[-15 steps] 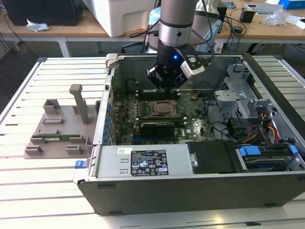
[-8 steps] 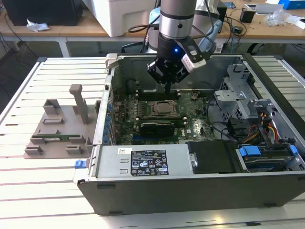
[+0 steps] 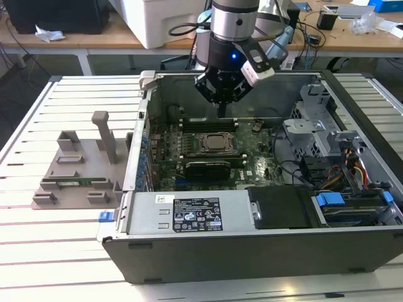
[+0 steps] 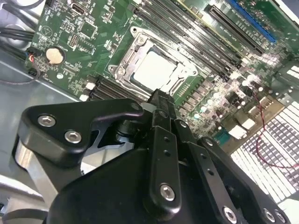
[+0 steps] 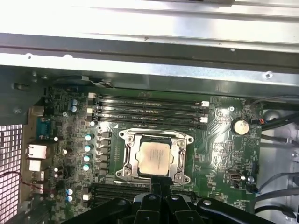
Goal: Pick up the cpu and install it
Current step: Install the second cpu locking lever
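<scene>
Already the small flat square cpu with its silvery-white metal top [image 5: 156, 156] lies inside the black square socket with its metal frame [image 5: 155, 155], on the green motherboard [image 5: 219, 140] of the open grey computer case [image 3: 264, 242], which rests on the slatted white surface [image 3: 63, 239]. In the second wrist view the same chip [image 4: 155, 70] sits level within the frame, its edges roughly parallel to the frame's opening. The black end effector [image 4: 160, 99] hangs well above the socket's near edge, its fingers pressed together into one narrow tip with nothing pinched between them; in the exterior view it [image 3: 222, 112] stands over the board, apart from the chip. By these signs the picking and placing look done, and the work seems to be at its seating or release stage. A sideways move here would call for little care: the tip is well above the frame, and a sideways nudge would not touch the chip in its seat. Whether the frame's latch is closed I cannot tell.
</scene>
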